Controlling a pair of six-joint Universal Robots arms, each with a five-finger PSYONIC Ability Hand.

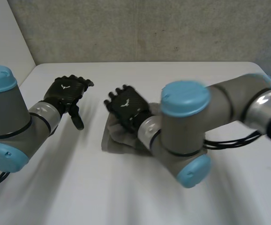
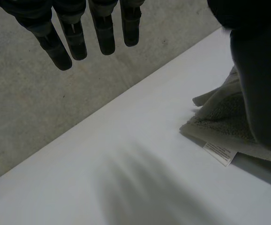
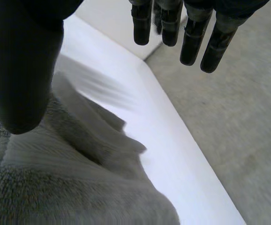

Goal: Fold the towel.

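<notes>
- Grey terry-cloth towel (image 1: 119, 140) is lying bunched in a loose heap near the middle of the white table (image 1: 79, 187), its far part under the right hand.
- Grey-jointed left arm (image 1: 9, 126) with light-blue caps is standing at the left side of the table, and its black left hand (image 1: 66, 91) is hovering over bare table, well apart from the towel.
- In the left wrist view this hand's fingers (image 2: 74, 42) are hanging straight and slightly spread; the hand is released and grasping nothing.
- Beyond those fingertips the towel's edge is resting flat on the table, and a small white printed label (image 2: 218, 153) is sticking out from under it onto the table.
- Black right hand (image 1: 126, 105) is sitting palm down over the towel's far part.
- In the right wrist view its fingers (image 3: 191, 42) are pointing straight out past the cloth, while its thumb (image 3: 23, 70) is hanging close over the rumpled pile. I cannot tell whether the thumb is touching it. Nothing is being pinched, so this hand is released too.
- Grey right arm (image 1: 187, 126) is crossing in from the right, covering the towel's right part.
- Rough grey wall (image 1: 149, 33) is standing behind the table's far edge.
</notes>
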